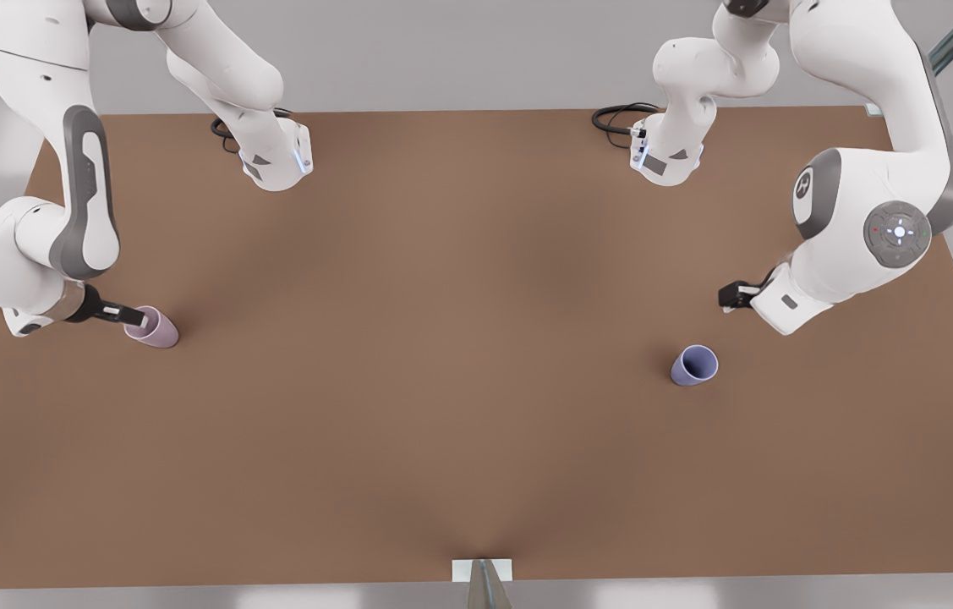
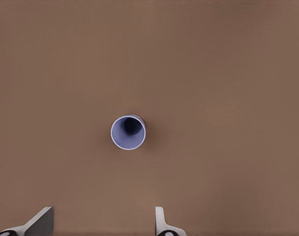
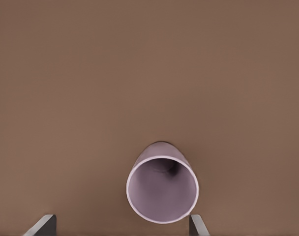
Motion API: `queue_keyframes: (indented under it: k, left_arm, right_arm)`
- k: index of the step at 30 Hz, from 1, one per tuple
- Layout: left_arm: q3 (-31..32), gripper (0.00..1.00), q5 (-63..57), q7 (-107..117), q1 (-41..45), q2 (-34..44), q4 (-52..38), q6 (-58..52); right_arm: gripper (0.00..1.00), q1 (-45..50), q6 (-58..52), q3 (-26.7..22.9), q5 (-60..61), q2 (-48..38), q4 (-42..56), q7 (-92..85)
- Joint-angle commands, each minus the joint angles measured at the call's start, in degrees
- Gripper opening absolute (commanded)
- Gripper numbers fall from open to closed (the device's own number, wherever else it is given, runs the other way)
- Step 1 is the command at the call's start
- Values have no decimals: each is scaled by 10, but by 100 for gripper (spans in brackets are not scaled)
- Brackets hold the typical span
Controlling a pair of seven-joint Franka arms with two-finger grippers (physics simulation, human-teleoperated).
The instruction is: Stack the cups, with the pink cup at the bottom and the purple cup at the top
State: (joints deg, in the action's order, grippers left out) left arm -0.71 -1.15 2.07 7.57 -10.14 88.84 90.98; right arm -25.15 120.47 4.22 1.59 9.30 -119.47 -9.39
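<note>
Two sets of fingers, both spread, nothing pinched. Right gripper (image 1: pixel 134 317) low at the worktop's (image 1: pixel 442 338) edge on the front view's left, fingers (image 3: pixel 198 227) straddling the pink cup (image 1: pixel 153 328), one tip just beside its rim, the other well clear. Left gripper (image 1: pixel 734 296) higher, towards the edge on the front view's right, purple cup (image 1: pixel 693 365) near it but apart, ahead of the tips and not yet between them. Both cups apparently upright, mouths open to the wrist cameras, long axes running towards the fingers. Cups well apart across the worktop, each nearer its own arm. Fingertips visible in both wrist views; contact with the pink cup hard to tell.
</note>
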Motion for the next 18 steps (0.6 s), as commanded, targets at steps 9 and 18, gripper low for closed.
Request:
queue_keyframes:
  k: [9, 18]
  left_arm:
    - [4, 100, 0, 0, 1, -6, 0, -7]
    - [0, 100, 1, 1, 1, -15, -2, -4]
  right_arm:
    - [100, -56, 88, -1, -16, 70, -4, -185]
    - [94, -57, 116, -2, -17, 127, -1, -184]
